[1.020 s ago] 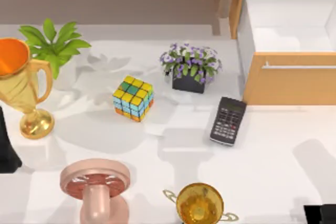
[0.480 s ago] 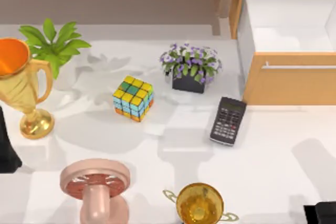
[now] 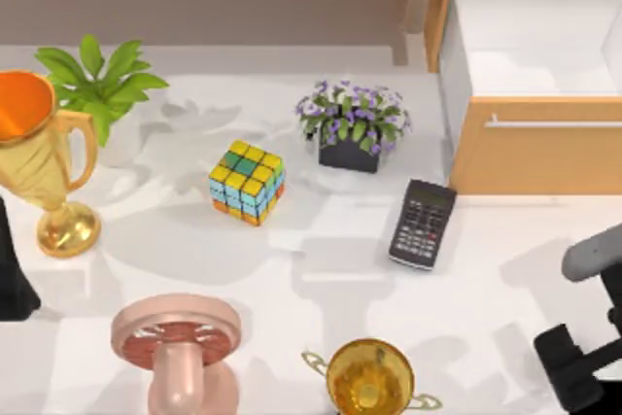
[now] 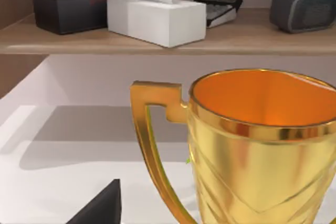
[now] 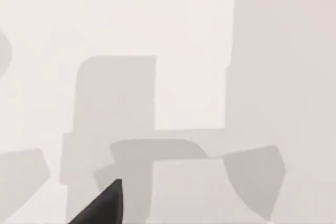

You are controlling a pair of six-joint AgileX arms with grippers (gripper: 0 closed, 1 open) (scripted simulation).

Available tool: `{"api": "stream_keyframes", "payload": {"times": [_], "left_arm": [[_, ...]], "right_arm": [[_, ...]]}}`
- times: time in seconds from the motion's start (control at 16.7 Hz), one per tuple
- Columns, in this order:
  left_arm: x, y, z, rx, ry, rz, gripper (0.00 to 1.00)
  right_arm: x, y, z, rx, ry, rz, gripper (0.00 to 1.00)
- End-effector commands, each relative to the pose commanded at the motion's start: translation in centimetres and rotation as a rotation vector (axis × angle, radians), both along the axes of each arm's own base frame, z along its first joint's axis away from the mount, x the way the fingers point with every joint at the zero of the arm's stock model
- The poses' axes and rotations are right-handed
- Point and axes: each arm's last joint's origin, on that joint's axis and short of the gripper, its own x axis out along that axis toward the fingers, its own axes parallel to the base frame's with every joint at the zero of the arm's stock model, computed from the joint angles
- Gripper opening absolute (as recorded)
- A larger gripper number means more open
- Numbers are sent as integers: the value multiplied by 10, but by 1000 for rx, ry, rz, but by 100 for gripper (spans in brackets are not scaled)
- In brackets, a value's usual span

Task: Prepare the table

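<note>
Tabletop (image 3: 321, 269), white, spans the top view; open room lies at 4 o'clock between calculator (image 3: 422, 224) and right gripper (image 3: 573, 376), its grip unreadable. Left wrist view: gold trophy (image 4: 262, 145) below shelf (image 4: 157, 38). Right wrist view: bare tabletop.

Two trophies (image 3: 44, 167) (image 3: 369, 376), two plants (image 3: 97, 80) (image 3: 352, 123), two cubes (image 3: 246, 182), two calculators (image 3: 422, 224), two tissue boxes (image 4: 156, 19) (image 4: 71, 9).

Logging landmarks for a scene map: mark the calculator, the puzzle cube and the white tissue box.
calculator (image 3: 422, 224): top view, on its keypad.
puzzle cube (image 3: 246, 183): top view, on its upper face near the front edge.
white tissue box (image 4: 156, 19): left wrist view, on its front side wall.
</note>
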Motion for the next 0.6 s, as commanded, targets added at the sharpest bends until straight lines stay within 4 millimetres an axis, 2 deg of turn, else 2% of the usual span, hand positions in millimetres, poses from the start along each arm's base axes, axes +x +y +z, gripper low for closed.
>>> {"api": "stream_keyframes", "payload": {"times": [0.3, 0.6], "left_arm": [[0, 0, 0, 0, 0, 0, 100], [0, 0, 0, 0, 0, 0, 100]], "right_arm": [[25, 15, -12, -108, -334, 298, 100], [44, 22, -23, -337, -670, 511, 100]]}}
